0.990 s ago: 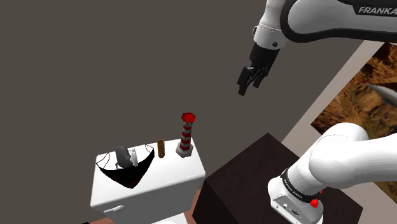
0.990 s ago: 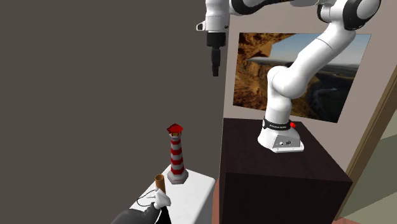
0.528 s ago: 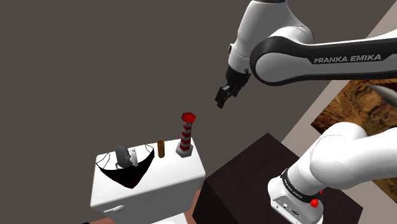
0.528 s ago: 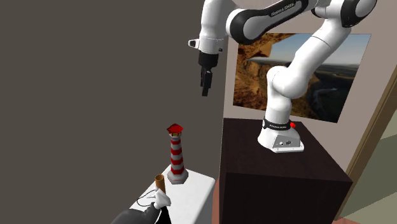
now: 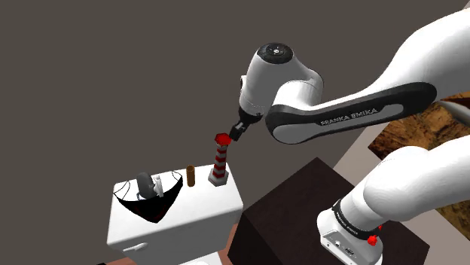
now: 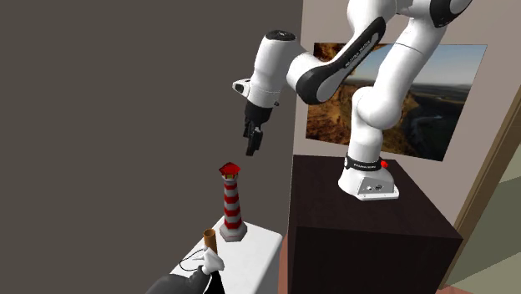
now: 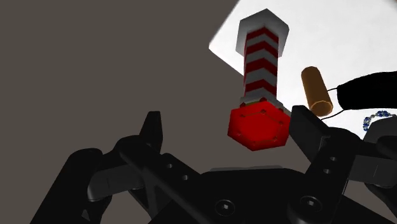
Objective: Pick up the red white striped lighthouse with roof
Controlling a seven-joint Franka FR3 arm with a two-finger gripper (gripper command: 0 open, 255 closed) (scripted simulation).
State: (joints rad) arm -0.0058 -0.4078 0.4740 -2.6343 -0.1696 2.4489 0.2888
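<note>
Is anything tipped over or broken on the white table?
Nothing stands out. The lighthouse stands upright on the white table, the brown cylinder upright beside it, and the gripper hangs above with open jaws.

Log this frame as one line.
phase: pre-grasp | gripper: open, just above lighthouse roof | contact: none | lighthouse: upright on white table

You've got an arm (image 5: 422, 173) of glossy white, fat rounded links, with one dark section (image 5: 354, 114) lettered FRANKA EMIKA in white. Near its foot runs a black band (image 6: 361, 164) carrying tiny white print and a red button (image 6: 384, 164) — beneath it, a pale grey flange (image 6: 371, 185). Your hand (image 6: 252, 147) is all black, blocky, dotted with screw heads.
</note>
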